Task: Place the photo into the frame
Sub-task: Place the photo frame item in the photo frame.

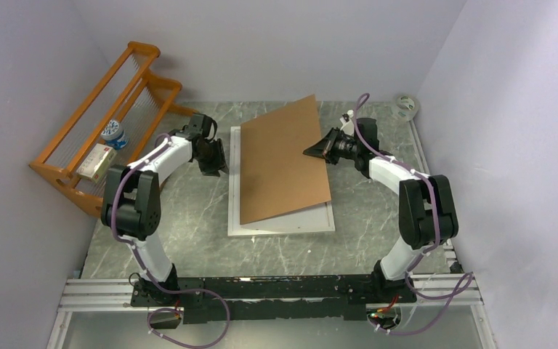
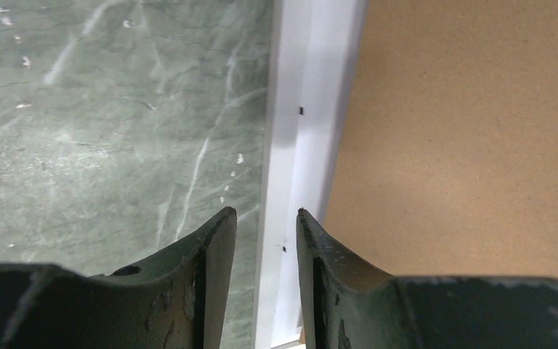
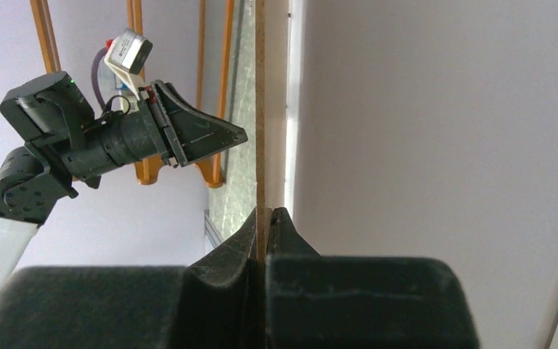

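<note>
The thin white rectangular picture frame (image 1: 283,226) lies flat mid-table on the green marbled table (image 1: 189,240). The right claw (image 1: 311,151) is pinched shut on the right edge of the plain brown hardboard backing board (image 1: 287,160), holding that side tilted up while its left side rests on the frame. The left claw (image 2: 265,214) hangs part-open and empty over the frame's left rail. The photo shows in no view. The step seems to be fitting the back. Next, the board needs lowering into the frame and letting go.

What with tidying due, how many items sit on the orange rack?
2: a round blue-and-white object on the orange rack, and a pale box beside it, slightly nearer. More may be hidden.
</note>
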Controlling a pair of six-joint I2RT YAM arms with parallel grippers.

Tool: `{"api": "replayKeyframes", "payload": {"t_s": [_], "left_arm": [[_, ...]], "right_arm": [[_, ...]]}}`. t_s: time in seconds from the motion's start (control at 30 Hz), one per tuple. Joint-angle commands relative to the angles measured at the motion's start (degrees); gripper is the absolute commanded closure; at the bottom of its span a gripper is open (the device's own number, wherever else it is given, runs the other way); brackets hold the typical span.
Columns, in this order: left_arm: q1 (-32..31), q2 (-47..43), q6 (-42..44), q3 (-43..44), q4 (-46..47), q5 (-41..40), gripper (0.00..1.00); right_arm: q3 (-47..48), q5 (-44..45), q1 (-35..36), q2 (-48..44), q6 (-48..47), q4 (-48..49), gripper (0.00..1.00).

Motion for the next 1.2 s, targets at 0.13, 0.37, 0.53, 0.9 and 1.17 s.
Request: {"api": "replayKeyframes", "payload": {"t_s": [0.13,0.37,0.53,0.9,1.17], "left_arm": [[1.01,0.97,-2.53,-1.43,0.87,-1.84,0.6],[1.1,4.65,-2.51,-1.6,1.9,0.12,0.61],[1.19,5.85,-2.13,-1.92,2.31,1.2,0.61],[1.19,6.36,-1.96,-2.58,2.95,2.59,0.61],[1.19,6.22,-1.42,-2.7,2.99,3.17,0.61]], "right_arm": [[0.04,-4.43,0.08,2.19,4.44,10.55,1.0],[0.14,-5.15,0.89,4.77,3.32,10.19,1.0],[-0.37,-4.24,0.96,4.64,1.47,8.34,1.0],[-5.01,-3.64,0.97,0.55,0.25,6.88,1.0],[-5.54,-3.66,0.96,2.27,1.54,10.3,1.0]]}}
